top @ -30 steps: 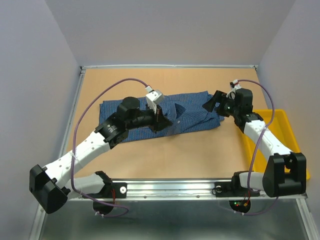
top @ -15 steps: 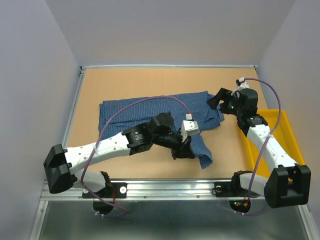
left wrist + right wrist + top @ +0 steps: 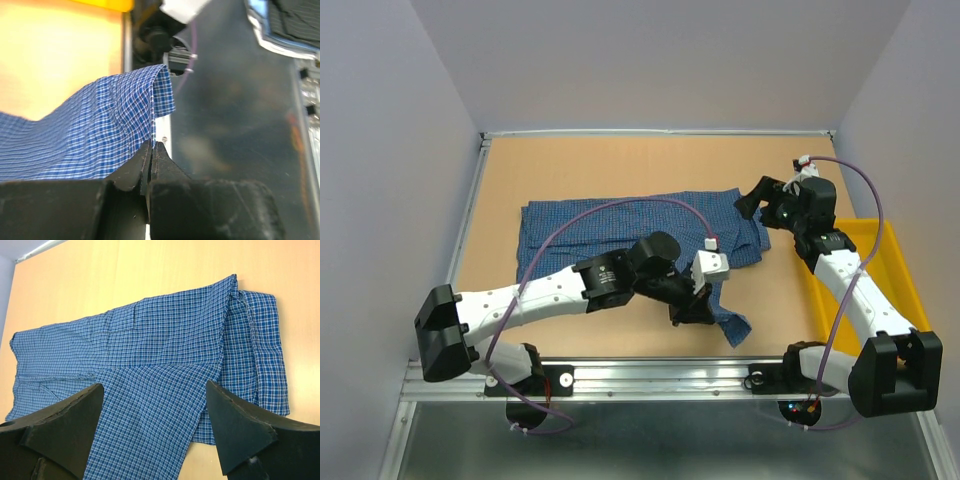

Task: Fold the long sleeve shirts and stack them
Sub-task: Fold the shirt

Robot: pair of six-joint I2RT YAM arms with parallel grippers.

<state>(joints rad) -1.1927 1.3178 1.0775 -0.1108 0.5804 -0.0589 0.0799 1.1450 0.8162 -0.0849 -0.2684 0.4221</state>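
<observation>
One long sleeve shirt [image 3: 590, 225], blue fine-checked, lies spread across the middle of the table. One of its sleeves [image 3: 730, 325] is drawn out toward the near edge. My left gripper [image 3: 700, 305] is shut on that sleeve. In the left wrist view the jaws [image 3: 151, 146] pinch the fabric's edge, and the cloth [image 3: 95, 140] hangs away to the left. My right gripper [image 3: 752, 200] hovers open above the shirt's right end. In the right wrist view its fingers [image 3: 62, 427] stand wide apart with only the flat shirt [image 3: 165, 340] below them.
A yellow tray [image 3: 900, 262] stands at the right side of the table, under the right arm. A metal rail [image 3: 660, 375] runs along the near edge, just past the pulled sleeve. Grey walls close in the table on three sides.
My left arm swung from the shirt's middle toward the near right, dragging the sleeve out with it. The right gripper drew back slightly to the right and stayed open.
</observation>
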